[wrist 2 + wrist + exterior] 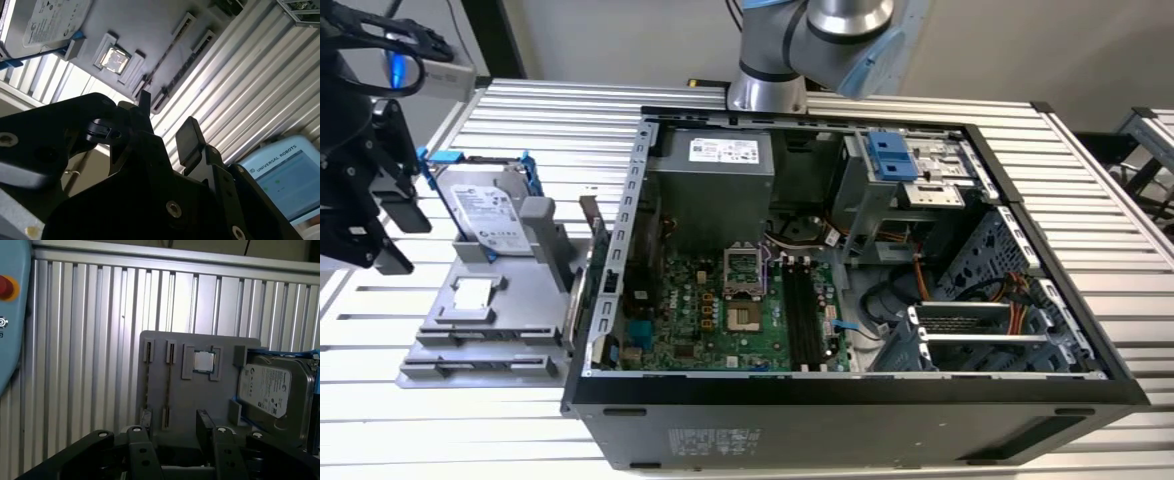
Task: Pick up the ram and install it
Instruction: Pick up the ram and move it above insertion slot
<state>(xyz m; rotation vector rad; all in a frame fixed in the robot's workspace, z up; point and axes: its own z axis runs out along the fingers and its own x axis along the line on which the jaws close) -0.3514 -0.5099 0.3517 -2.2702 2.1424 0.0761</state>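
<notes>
The ram (578, 285) is a thin dark stick standing on edge in a slotted rail at the end of a grey holder block (480, 330) farthest from the hard drive. In the first wrist view it shows edge-on as a dark strip (168, 385) in a narrow slot of the holder (200, 395). My black gripper (396, 235) hangs at the exterior view's left, beyond the holder and apart from the ram. Both wrist views show it open (172, 437) (166, 125), with nothing between the fingers. The motherboard's long black slots (803, 320) lie inside the open case.
The open computer case (854, 395) takes up the middle of the ribbed metal table (1121, 200). On the holder sit a silver hard drive in a blue bracket (487, 210) and a square processor chip (203, 361). A pendant with a red button (5, 287) lies beside the holder.
</notes>
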